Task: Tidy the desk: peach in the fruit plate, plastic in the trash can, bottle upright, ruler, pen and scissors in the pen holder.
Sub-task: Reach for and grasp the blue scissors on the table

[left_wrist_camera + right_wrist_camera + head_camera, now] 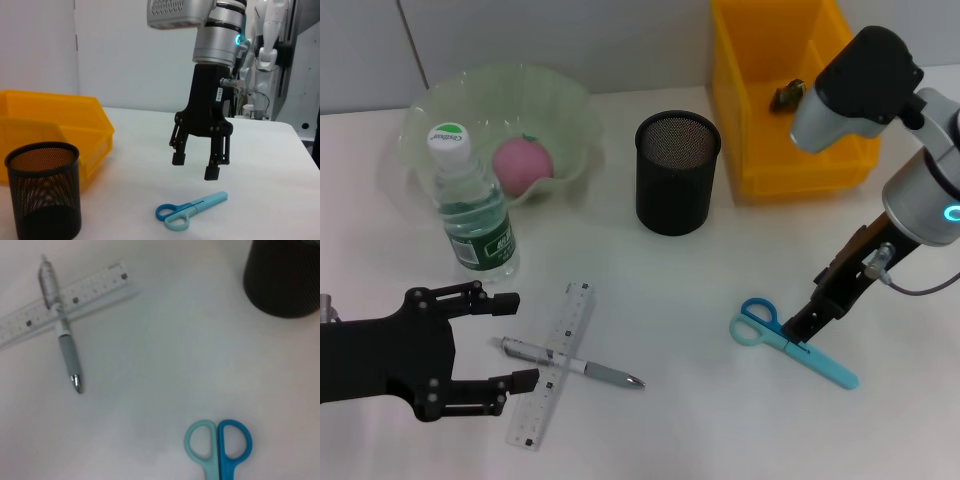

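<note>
Your right gripper [196,165] is hanging just above the scissors [792,343], with its fingers [212,173] spread apart and holding nothing; from the left wrist view you are seeing them poised over the blade end while the scissors are lying flat and closed on the white surface [700,420], their blue and pale teal handles pointing toward the middle of the desk. Your left gripper [510,340] is raised above the desk at the near left, its fingers [503,302] also parted and empty, just beside the ruler [552,363] and the pen [570,363]. The pen is lying across the ruler, touching it, with its metal tip pointing toward the robot's right. The bottle [472,208] is standing upright, its white cap on top, right in front of the fruit plate [570,105], and the peach [523,163] is resting inside that pale green plate. The black mesh pen holder [677,172] is standing upright between the plate and the yellow bin [740,120], well apart from the scissors. In the yellow bin you are seeing a small dark, crumpled item [788,95], though it is too small for you to identify.
</note>
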### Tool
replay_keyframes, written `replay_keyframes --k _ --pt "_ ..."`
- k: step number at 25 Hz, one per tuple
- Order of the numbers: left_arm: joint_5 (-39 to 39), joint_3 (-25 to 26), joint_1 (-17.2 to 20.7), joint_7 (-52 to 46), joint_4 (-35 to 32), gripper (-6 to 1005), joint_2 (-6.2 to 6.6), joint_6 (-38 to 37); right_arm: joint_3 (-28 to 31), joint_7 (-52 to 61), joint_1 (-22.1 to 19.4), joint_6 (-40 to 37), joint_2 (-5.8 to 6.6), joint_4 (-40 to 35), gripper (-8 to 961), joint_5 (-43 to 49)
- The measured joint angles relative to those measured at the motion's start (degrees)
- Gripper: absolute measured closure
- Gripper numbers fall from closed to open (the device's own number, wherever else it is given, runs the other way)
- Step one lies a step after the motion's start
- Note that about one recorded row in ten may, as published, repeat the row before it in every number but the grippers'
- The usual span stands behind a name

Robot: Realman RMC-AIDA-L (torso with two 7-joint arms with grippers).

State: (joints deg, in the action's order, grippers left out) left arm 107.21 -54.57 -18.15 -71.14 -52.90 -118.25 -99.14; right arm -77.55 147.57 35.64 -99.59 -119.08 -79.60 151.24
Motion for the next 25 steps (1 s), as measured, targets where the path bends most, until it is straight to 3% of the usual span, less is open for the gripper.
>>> replay_keyframes --k 15,25 --pt "0.0 0.8 -0.6 0.5 1.3 187 -0.05 -0.1 -7.6 6.3 2.1 3.1 -0.17 7.3 196 0.7" --pt "0.0 0.8 -0.4 0.7 1.4 186 -0.05 0.0 -8.0 6.0 3.6 6.5 -0.18 10.7 233 2.0"
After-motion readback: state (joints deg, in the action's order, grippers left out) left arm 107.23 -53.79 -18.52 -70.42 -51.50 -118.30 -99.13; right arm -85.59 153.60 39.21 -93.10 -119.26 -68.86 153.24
